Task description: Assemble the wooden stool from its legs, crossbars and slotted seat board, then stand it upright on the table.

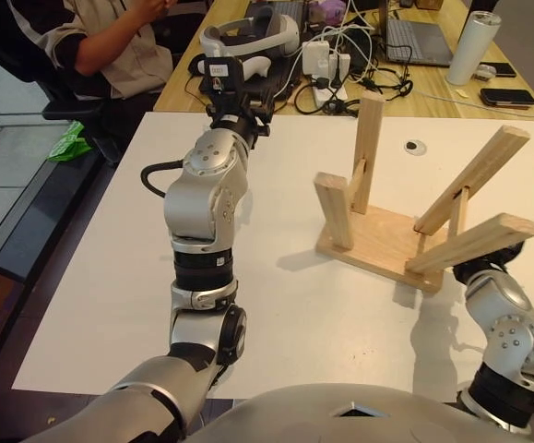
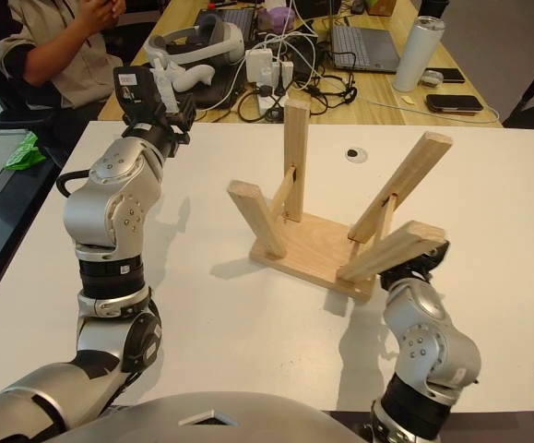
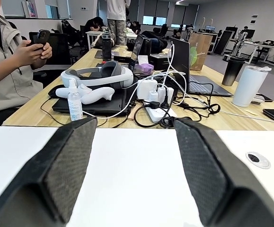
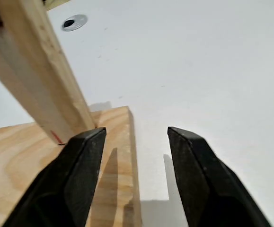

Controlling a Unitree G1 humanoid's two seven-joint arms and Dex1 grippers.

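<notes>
The stool [image 1: 377, 242] looked built — 4 legs [image 1: 370, 148] up, near the table's [image 1: 294, 351] middle. The left gripper [image 3: 136, 142] and right gripper [image 4: 136, 142] were spread apart, empty — flipping it was left.

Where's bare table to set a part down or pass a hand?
Free: table between left arm and seat board; far-right stretch past the grommet. Crowded: right gripper at the board's near corner; cables and headset on the far desk.

Head views from high above the stool [image 1: 377, 242], looking forward and down, both sharing it and the table [image 1: 91, 277], left wrist view low, left of the stool, facing the desk [image 3: 21, 115] beyond, right wrist view close over its seat board [image 4: 13, 165]
</notes>
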